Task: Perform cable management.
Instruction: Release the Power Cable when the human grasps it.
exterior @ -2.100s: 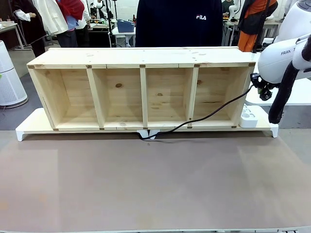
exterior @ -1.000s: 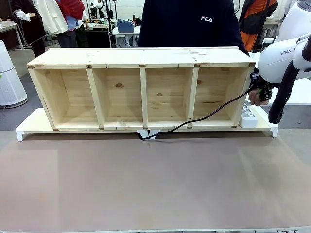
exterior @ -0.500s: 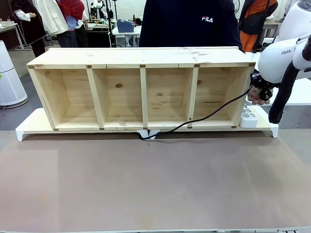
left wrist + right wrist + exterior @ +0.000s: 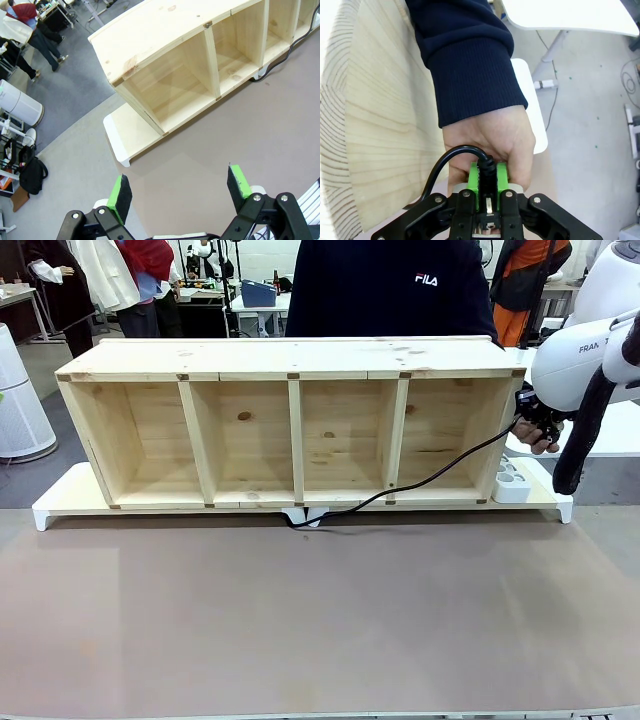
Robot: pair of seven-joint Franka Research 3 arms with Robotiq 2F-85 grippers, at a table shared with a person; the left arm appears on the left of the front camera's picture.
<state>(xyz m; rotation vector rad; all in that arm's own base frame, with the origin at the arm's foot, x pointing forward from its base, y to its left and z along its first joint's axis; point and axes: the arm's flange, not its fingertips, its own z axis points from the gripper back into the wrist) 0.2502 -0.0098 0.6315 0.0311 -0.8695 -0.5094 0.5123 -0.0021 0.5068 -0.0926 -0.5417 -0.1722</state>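
Note:
The cable [image 4: 440, 471] is a thin black cord that runs from under the front of the wooden shelf [image 4: 290, 360] up in front of its rightmost compartment to my right gripper [image 4: 535, 423]. That gripper hangs at the shelf's right end, shut on the cable's plug end. In the right wrist view the green pads [image 4: 475, 180] clamp the black plug, and the cable [image 4: 447, 155] loops off to the left. A person's hand [image 4: 490, 137] in a navy sleeve grasps the plug just beyond my right gripper [image 4: 487, 172]. My left gripper [image 4: 179, 187] hovers open and empty above the table, short of the shelf's [image 4: 165, 55] left end.
A white power strip [image 4: 511, 480] lies on the white base board [image 4: 60, 502] by the shelf's right end. The person stands behind the shelf. A white side table [image 4: 570, 15] is off to the right. Brown tabletop [image 4: 320, 620] stretches in front of the shelf.
The person's hand has come in from behind the shelf's right end and closed around the plug at my right gripper. The cable and both arms have barely moved.

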